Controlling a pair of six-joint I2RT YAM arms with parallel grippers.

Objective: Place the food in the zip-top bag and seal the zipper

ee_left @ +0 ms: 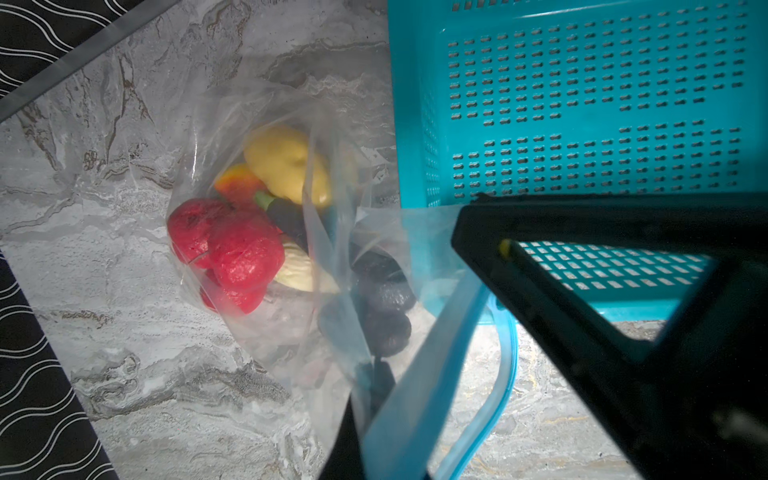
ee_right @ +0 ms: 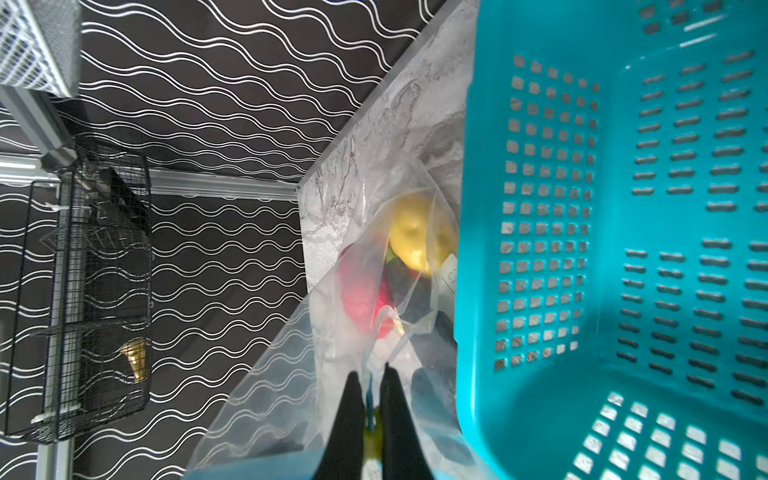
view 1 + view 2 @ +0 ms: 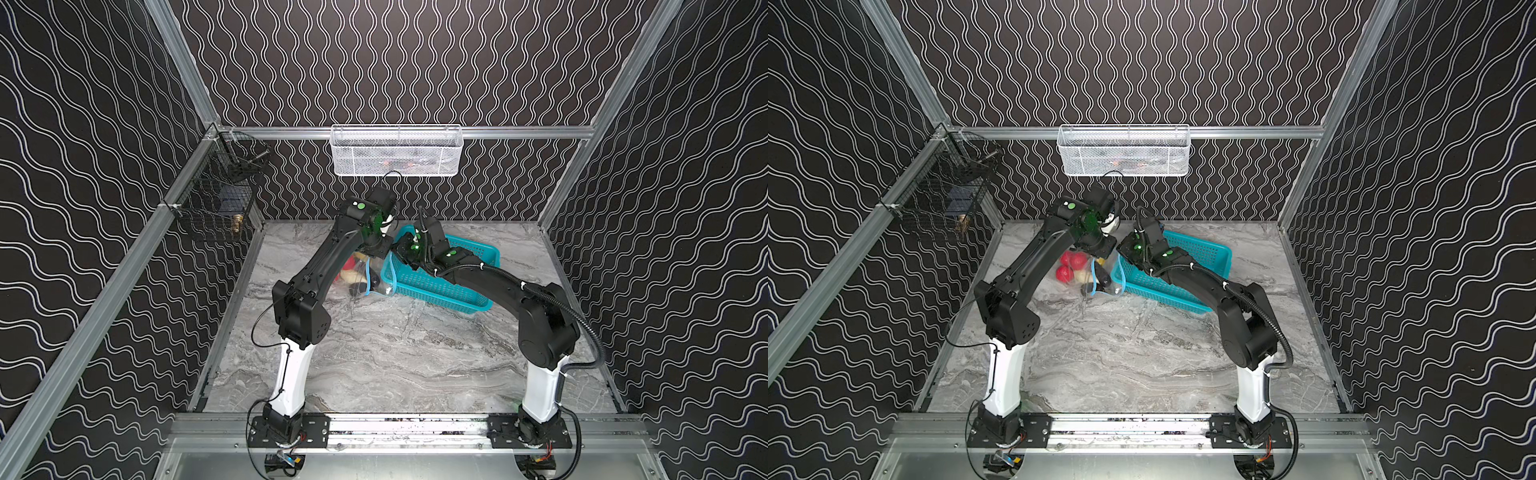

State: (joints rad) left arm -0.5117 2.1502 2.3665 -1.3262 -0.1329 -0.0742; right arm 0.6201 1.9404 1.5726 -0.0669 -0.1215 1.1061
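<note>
The clear zip-top bag [image 1: 257, 124] lies on the marble table against the teal basket [image 1: 582, 104]. Through it the food shows: red round ones [image 1: 241, 249], a yellow-brown potato [image 1: 286, 166] and a dark elongated one [image 1: 382, 299]. My left gripper [image 1: 374, 419] is shut on the light blue zipper [image 1: 419, 374] at the bag's mouth. My right gripper [image 2: 370, 374] is shut on the same strip, with the yellow slider [image 2: 371, 440] between its fingers. In both top views the bag [image 3: 374, 278] [image 3: 1100, 274] sits under the two wrists, which hide the grippers' fingers.
The teal perforated basket [image 3: 440, 286] stands right of the bag, under my right forearm. A white mesh basket [image 3: 397, 149] hangs on the back rail. A black wire basket hangs on the left wall.
</note>
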